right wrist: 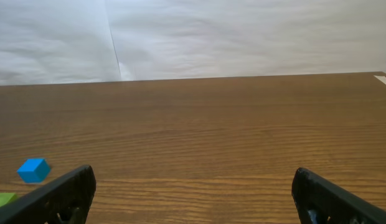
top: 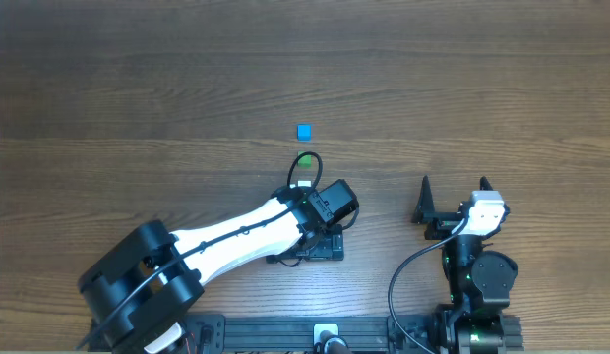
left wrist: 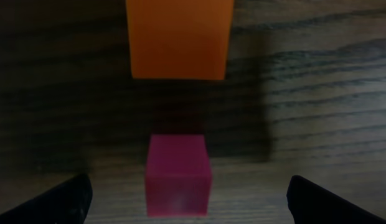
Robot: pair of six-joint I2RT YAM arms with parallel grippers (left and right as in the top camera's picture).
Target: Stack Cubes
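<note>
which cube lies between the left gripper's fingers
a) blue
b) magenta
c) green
b: the left wrist view shows the magenta cube lying between the spread fingers of the left gripper, with an orange cube just beyond it.

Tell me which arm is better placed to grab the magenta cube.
Left. The left hand, open, straddles the magenta cube, one finger each side; the right hand sits apart over bare table.
</note>
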